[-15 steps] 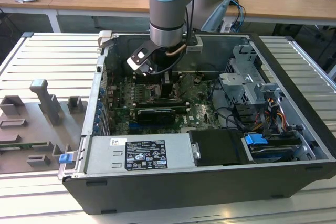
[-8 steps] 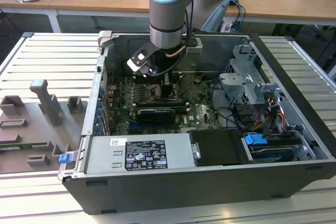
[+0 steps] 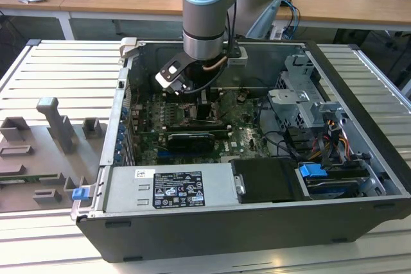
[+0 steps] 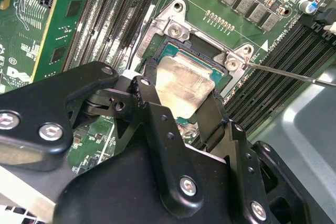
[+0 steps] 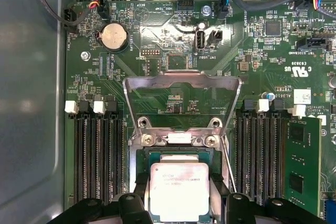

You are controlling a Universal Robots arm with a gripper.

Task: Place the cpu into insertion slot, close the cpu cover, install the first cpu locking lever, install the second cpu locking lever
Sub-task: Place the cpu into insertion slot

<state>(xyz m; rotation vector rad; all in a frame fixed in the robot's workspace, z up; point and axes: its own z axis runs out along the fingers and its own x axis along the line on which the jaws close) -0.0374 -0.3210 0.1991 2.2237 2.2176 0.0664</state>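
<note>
Dark grey computer case lies open, the arm inside it above the green circuit board. Near the board's middle, the gripper is clamped on a chip. The cpu cover stands swung open beside the insertion slot. The cpu, pinched by two opposite edges, sits over that slot; seated or hovering, I cannot tell. Let go crooked, it could bend the slot's contacts.

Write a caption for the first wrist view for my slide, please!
The end effector grips the cpu at the insertion slot, with the cpu cover flipped open.
</note>
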